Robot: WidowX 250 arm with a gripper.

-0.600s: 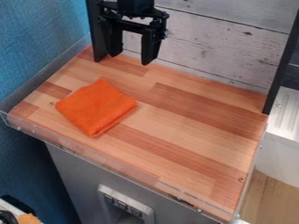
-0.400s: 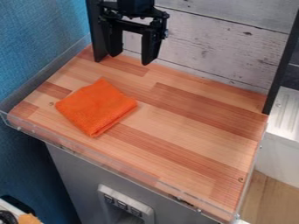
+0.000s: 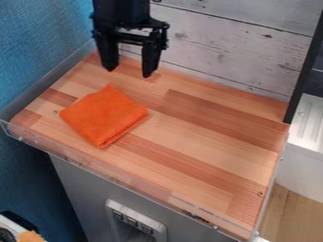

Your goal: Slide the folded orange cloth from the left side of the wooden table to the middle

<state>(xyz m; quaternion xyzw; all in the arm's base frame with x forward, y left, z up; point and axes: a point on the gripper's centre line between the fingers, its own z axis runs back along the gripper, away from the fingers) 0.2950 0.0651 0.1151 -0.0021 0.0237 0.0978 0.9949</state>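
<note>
Nearest you is the grey cabinet (image 3: 85,189), with a pale switch panel (image 3: 114,204) set in its front. Above it, the clear edging (image 3: 142,187) runs along the near side of the wooden worktop (image 3: 189,142), standing up a little, probably so that nothing slides off towards you.

Past that, on the left half of the worktop, you have the orange cloth (image 3: 104,116). It is folded into a thick, roughly square pad and lies flat, with its stacked edges facing the near right. Folded like that, it likely keeps its shape and sits steady without anything to prop it. It is turned so that one corner points at you and another towards the back.

Farther back, beyond the cloth's far corner, your gripper (image 3: 129,73) hangs with its tips pointing down. Its two fingers are spread, with a wide gap between them and nothing pinched there. The cloth is the nearest thing to them, and they are apart from it. Behind stands the whitewashed plank wall (image 3: 233,47), with a black upright (image 3: 306,71) at the right.

Against the earlier frames, your gripper has shifted left and a bit nearer to you in the view, so its tips now show closer to the cloth's far corner. The fingers were spread then too. The cloth has kept its place and its folds.
</note>
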